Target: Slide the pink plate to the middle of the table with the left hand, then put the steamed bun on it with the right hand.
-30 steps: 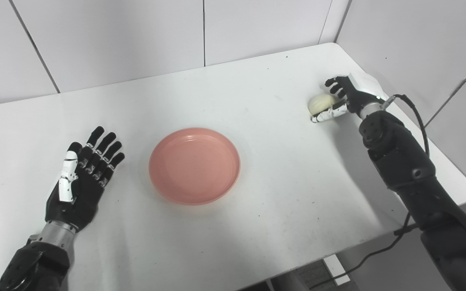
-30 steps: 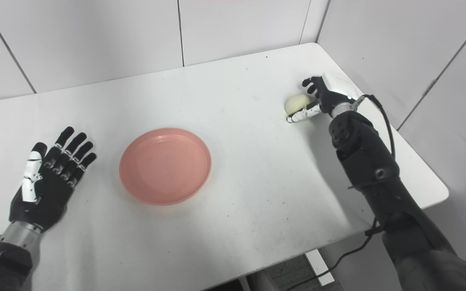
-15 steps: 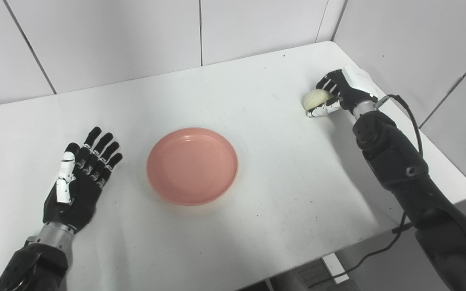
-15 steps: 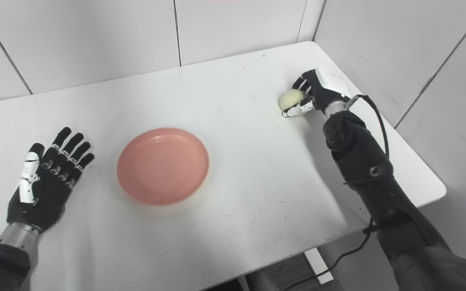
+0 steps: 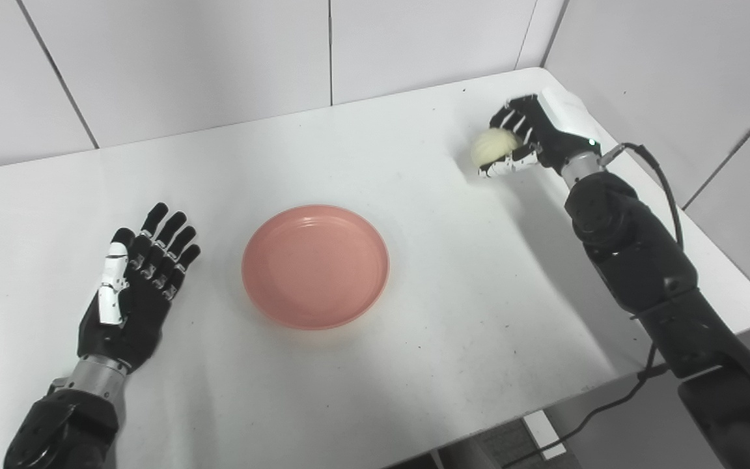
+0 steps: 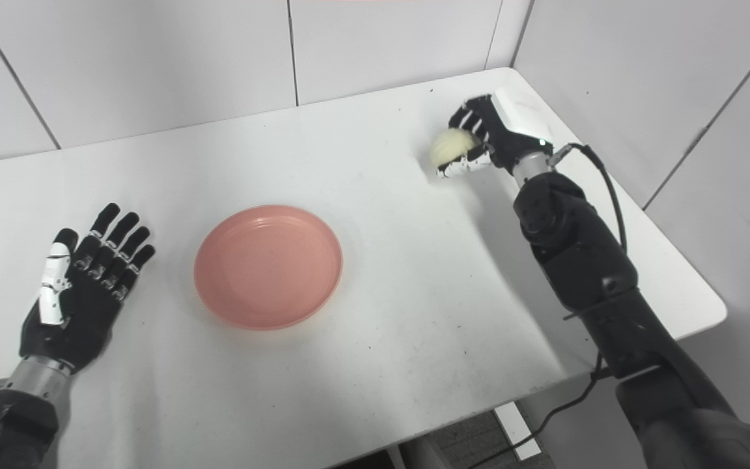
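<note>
The right hand (image 5: 531,133), black with a white back, has closed its fingers and thumb around the pale, round steamed bun (image 5: 493,146) and raised it off the white table (image 5: 466,286). A second ago the bun sat on the surface near the far right corner with the fingers only reaching round it; now a shadow on the table beneath it suggests it hangs clear, and the hand has carried it a little away from the right edge. The pick-up therefore looks done, and what remains is the carry across to the plate and the release.

The round, shallow pink plate (image 5: 315,266) lies flat near the middle of the table, well apart from the bun, and has not shifted over the last second. It holds nothing: its floor is bare and clean. The sliding step looks finished.

The left hand (image 5: 134,286) rests palm up on the table near the left edge, fingers spread and grasping nothing, near the plate's left rim but not touching it. It has stayed put while the right hand works.
</note>
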Available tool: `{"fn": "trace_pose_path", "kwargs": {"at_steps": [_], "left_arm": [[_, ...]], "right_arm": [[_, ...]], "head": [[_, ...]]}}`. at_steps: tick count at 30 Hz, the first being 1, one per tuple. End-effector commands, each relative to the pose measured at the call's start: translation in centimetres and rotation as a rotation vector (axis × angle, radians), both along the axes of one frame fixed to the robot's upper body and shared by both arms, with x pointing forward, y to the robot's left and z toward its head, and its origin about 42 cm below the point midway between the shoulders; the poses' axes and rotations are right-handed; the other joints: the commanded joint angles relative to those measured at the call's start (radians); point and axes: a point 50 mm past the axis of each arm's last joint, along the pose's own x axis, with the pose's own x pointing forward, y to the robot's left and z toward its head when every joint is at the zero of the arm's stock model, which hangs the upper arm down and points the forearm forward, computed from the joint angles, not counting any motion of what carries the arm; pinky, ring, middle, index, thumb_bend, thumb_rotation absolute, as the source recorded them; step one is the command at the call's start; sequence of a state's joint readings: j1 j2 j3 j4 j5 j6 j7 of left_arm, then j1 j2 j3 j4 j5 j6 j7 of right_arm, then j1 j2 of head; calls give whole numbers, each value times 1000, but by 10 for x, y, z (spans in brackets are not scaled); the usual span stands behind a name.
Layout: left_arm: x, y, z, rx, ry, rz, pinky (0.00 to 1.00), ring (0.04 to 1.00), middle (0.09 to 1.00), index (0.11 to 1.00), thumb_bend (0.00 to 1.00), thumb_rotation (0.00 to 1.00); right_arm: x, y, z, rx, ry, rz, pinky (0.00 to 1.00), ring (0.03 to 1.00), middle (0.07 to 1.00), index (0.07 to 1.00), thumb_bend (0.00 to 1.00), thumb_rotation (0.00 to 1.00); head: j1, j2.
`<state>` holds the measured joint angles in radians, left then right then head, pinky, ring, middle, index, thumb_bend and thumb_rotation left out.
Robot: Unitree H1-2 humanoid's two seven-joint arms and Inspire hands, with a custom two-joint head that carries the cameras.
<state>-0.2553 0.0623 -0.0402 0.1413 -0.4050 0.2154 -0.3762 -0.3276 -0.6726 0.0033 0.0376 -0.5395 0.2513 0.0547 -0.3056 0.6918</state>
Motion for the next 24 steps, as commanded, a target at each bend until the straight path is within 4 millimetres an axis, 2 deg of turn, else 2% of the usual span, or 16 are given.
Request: {"fn": "trace_pose_path", "kwargs": {"at_steps": [1,4,12,20,24], "left_arm": [[-12,-7,-22,46,124,-2,993,986,990,992,464,1000],[-13,-16,-21,58,123,4,992,981,986,992,473,1000],[-14,-34,-22,60,121,14,1000,981,986,997,488,1000],[-14,-48,-22,62,124,15,1000,988,988,999,482,1000],[-13,-54,-21,68,124,14,1000,985,986,1000,493,1000]], "right_arm": [[0,10,43,-63,-91,27,375,430,485,487,505,120],[-1,28,53,-79,-87,60,412,434,484,487,507,121],[3,75,63,-77,-107,206,384,436,483,486,506,121],[10,114,69,-73,-123,357,364,418,459,485,506,126],[8,141,74,-74,-125,418,363,420,462,485,506,124]], "head": [[14,2],[50,4],[142,15],[206,26],[237,36]]}}
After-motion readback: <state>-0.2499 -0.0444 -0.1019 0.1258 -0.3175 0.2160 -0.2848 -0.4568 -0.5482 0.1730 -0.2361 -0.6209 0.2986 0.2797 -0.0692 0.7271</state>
